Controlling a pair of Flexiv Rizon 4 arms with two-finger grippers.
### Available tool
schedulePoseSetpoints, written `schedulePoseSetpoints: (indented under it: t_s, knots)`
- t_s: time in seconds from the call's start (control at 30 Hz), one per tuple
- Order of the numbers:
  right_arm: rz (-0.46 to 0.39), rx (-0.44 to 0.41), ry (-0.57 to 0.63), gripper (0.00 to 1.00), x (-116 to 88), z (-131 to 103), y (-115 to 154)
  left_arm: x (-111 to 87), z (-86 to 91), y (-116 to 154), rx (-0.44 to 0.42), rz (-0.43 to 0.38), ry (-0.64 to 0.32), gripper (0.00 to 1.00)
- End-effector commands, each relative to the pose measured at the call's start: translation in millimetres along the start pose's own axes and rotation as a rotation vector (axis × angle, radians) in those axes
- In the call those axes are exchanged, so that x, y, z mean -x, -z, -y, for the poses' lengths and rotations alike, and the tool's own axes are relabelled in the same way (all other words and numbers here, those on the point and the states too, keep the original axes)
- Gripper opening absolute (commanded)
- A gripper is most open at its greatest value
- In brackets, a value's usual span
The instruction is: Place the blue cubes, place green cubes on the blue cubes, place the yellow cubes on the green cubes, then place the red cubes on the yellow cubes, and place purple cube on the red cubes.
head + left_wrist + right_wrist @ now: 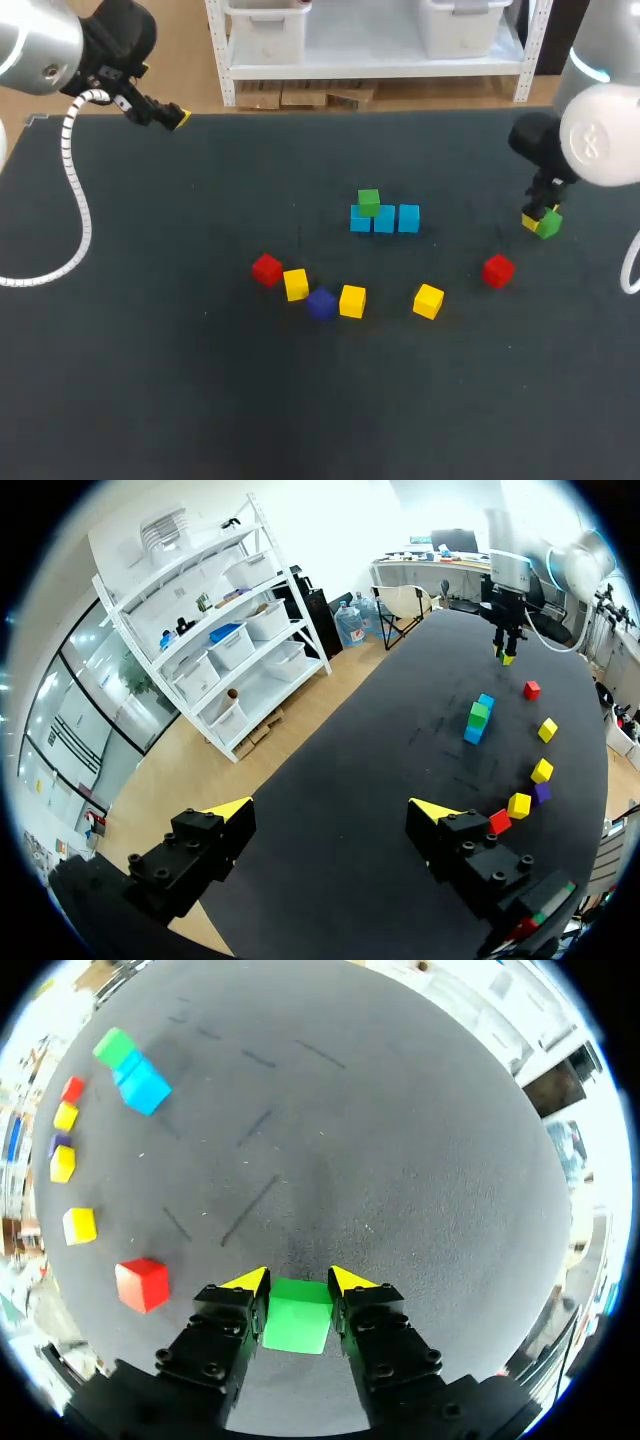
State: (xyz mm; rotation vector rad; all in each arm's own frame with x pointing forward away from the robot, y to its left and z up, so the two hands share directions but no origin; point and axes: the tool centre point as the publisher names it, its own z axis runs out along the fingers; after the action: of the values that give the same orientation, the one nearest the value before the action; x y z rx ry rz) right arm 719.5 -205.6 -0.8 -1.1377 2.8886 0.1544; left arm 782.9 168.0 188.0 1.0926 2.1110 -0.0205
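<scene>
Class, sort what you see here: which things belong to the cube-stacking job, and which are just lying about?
Job: blue cubes, green cube on top, second green cube in the right fingers, yellow cubes, red cubes, purple cube.
Just there: black table; left fingers, open, far from the cubes.

1. The table [150,380] top is dark and matt, like felt, finely speckled, with pale scuff lines.
2. The right gripper [298,1282] and left gripper [333,810] look like matt black plastic, with smooth yellow tips.
3. The green cube [296,1320] in the right gripper has smooth, matt faces.
4. The left arm [35,45] and right arm [600,135] have smooth, glossy shells; the ribbed white hose [75,170] looks plastic.
</scene>
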Motion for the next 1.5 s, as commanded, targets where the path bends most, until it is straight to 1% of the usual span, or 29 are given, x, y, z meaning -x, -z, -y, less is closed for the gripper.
schedulePoseSetpoints:
  t_s: [0.03,0.17,0.27,0.33,0.4,0.47,0.5,0.53,0.57,0.7,0.8,0.87,0.93,1.07,1.1,1.13,1.17,1.3,1.33,1.37,1.43,1.5]
  knots:
    - [0.028,0.03,0.055,0.0,-2,-1,11,-1.1,-1.1,0,-0.005,0.005,-0.002,1.0]
    - [0.051,0.023,0.156,0.0,6,-8,12,-1.1,-1.1,0,-0.005,0.005,-0.002,1.0]
    - [0.057,0.034,0.221,0.0,12,-13,2,-1.1,-1.1,0,-0.005,0.005,-0.002,1.0]
    - [0.049,0.023,0.272,0.0,14,-17,-6,-1.1,-1.1,0,-0.005,0.005,-0.002,1.0]
    - [0.012,-0.01,0.287,0.0,15,-19,-14,-1.1,-1.1,0,-0.005,0.005,-0.002,1.0]
    - [0.001,-0.02,0.302,0.0,16,-22,-17,-1.1,-1.1,0,-0.005,0.005,-0.002,1.0]
    - [-0.001,-0.023,0.304,0.1,16,-22,-17,-1.1,-1.1,0,-0.005,0.005,-0.002,1.0]
    - [-0.003,-0.027,0.308,0.71,16,-22,-16,-1.1,-1.1,0,-0.005,0.005,-0.002,1.0]
    - [-0.01,-0.029,0.312,1.0,16,-22,-16,-1.1,-1.1,0,-0.005,0.005,-0.002,1.0]
    - [-0.028,-0.038,0.317,1.0,12,-20,-13,-1.1,-1.1,0,-0.005,0.005,-0.002,1.0]
    - [-0.03,-0.039,0.311,1.0,8,-15,-4,-1.1,-1.1,0,-0.005,0.005,-0.002,1.0]
    - [-0.034,-0.03,0.294,1.0,5,-15,0,-1.1,-1.1,0,-0.005,0.005,-0.002,1.0]
    - [-0.06,-0.043,0.266,1.0,2,-15,1,-1.1,-1.1,0,-0.005,0.005,-0.002,1.0]
    - [-0.052,-0.031,0.233,1.0,-2,-15,-1,-1.1,-1.1,0,-0.005,0.005,-0.002,1.0]
    - [-0.052,-0.031,0.231,0.9,-2,-15,-2,-1.1,-1.1,0,-0.005,0.005,-0.002,1.0]
    - [-0.051,-0.03,0.23,0.65,-2,-15,-4,-1.1,-1.1,0,-0.005,0.005,-0.002,1.0]
    - [-0.05,-0.028,0.227,0.49,-1,-14,-5,-1.1,-1.1,0,-0.005,0.005,-0.002,1.0]
    - [-0.063,-0.027,0.225,0.47,0,-15,-10,-1.1,-1.1,0,-0.005,0.005,-0.002,1.0]
    - [-0.076,-0.028,0.225,0.36,0,-15,-11,-1.1,-1.1,0,-0.005,0.005,-0.002,1.0]
    - [-0.083,-0.031,0.225,0.27,-1,-15,-12,-1.1,-1.1,0,-0.005,0.005,-0.002,1.0]
    - [-0.087,-0.026,0.221,0.0,-1,-15,-13,-1.1,-1.1,0,-0.005,0.005,-0.002,1.0]
    - [-0.09,-0.024,0.225,0.0,-2,-15,-12,-1.1,-1.1,0,-0.005,0.005,-0.002,1.0]
